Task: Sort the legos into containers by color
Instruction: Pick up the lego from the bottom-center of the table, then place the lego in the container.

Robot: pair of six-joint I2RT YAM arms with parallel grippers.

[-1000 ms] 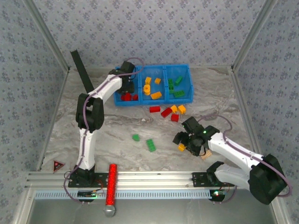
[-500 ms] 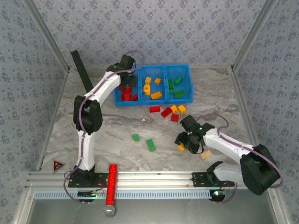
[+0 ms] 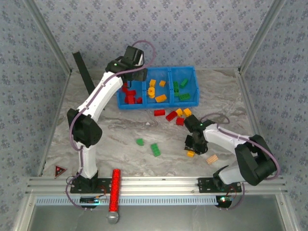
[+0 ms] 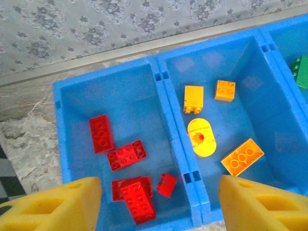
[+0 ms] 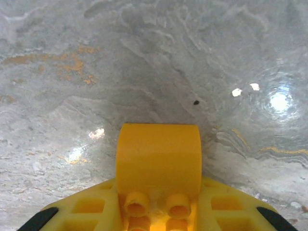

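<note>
The blue bin stands at the back of the table with red legos in its left compartment, orange-yellow ones in the middle and green ones on the right. My left gripper hovers open over the left compartment, nothing between its fingers. From the left wrist, the gripper looks down on the red bricks and the round orange piece. My right gripper is low on the table, shut on an orange-yellow brick. The right wrist view has that brick clamped in the gripper.
Loose bricks lie in front of the bin: red, red, orange, orange, red. Two green ones lie mid-table. A tan wooden block sits right of my right gripper. A long red bar rests on the front rail.
My left gripper has lifted out of the red compartment and opened wider. My right gripper has closed on the orange-yellow brick on the table.
</note>
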